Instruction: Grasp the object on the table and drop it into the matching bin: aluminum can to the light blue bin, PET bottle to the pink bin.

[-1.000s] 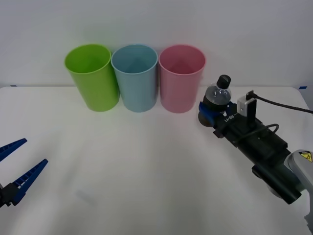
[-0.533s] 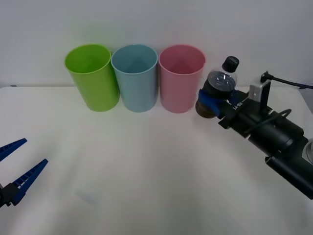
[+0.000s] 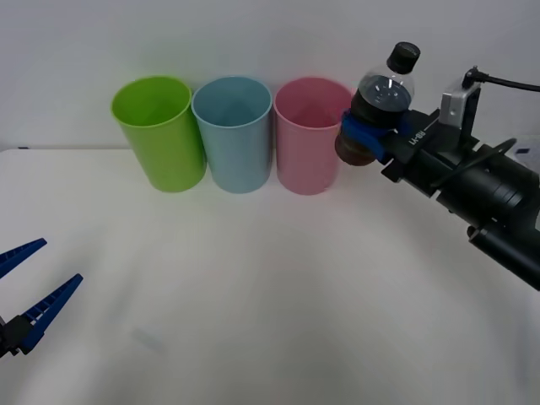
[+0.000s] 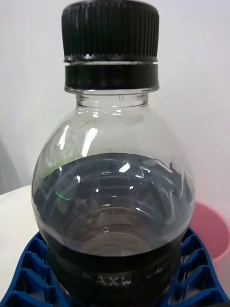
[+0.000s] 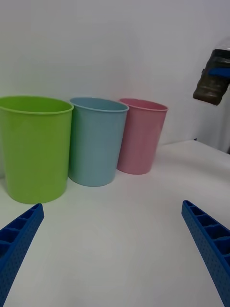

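Front view, bottle: the small bottle (image 3: 381,103) with dark brown liquid and a black cap is in the air, clear of the white table (image 3: 253,278), tilted a little with its cap up and to the right. It sits just right of the pink bin (image 3: 310,135), level with that bin's rim.
Front view, right claw: the right gripper (image 3: 364,133) has its blue fingers closed around the lower body of the bottle; its black arm reaches in from the right edge.
Front view, bins: green bin (image 3: 159,132), light blue bin (image 3: 233,132) and pink bin stand in a row at the far side of the table, each touching or almost touching its neighbour.
Front view, left claw: the left gripper (image 3: 24,291) is low at the left edge, fingers spread wide, holding nothing.
Right wrist view: the bottle (image 4: 112,192) stands upright between the blue ribbed fingers (image 4: 194,268), which press on its dark label; part of the pink bin's (image 4: 211,240) rim lies beyond it.
Left wrist view: the two blue fingers (image 5: 208,244) are far apart with bare table (image 5: 115,240) between them. The three bins stand ahead, green (image 5: 33,146), light blue (image 5: 96,139), pink (image 5: 141,134). The held bottle (image 5: 213,79) hangs above and beside the pink bin.
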You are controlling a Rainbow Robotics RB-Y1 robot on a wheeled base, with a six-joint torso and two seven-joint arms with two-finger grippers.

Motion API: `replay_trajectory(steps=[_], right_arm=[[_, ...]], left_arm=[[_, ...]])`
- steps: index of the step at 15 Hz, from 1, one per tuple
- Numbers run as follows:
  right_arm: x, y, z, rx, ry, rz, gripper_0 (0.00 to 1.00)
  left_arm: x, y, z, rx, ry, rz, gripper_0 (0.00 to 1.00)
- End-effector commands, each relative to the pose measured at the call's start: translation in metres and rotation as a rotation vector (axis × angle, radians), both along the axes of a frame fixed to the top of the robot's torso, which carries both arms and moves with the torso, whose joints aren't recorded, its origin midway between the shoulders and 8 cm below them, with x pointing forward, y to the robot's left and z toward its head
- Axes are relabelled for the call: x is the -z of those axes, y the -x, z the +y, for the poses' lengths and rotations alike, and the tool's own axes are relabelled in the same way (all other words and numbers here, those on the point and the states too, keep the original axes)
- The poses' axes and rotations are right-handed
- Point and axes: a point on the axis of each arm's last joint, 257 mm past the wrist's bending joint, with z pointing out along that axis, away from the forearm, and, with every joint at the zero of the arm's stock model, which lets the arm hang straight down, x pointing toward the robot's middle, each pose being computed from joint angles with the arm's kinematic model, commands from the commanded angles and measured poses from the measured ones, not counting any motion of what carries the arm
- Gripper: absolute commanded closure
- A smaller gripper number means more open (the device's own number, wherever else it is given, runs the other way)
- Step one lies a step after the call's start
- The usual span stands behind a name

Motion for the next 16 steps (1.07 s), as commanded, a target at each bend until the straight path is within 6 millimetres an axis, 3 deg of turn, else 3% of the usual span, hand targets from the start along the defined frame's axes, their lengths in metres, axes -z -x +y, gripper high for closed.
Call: replay_trajectory(steps=[1,10,16], right_arm=[[-0.013,-0.017,-0.002,0.004,0.001,-0.004,1.0],[-0.027,-0.073,0.016,0.003,0.003,0.03,1.0],[-0.033,-0.115,0.042,0.022,-0.009,0.051,1.0]], left_arm=[[0.0,0.0,0.0,0.0,0.0,0.0,0.0],[0.0,0.0,0.0,0.0,0.0,0.0,0.0],[0.0,0.0,0.0,0.0,0.0,0.0,0.0]])
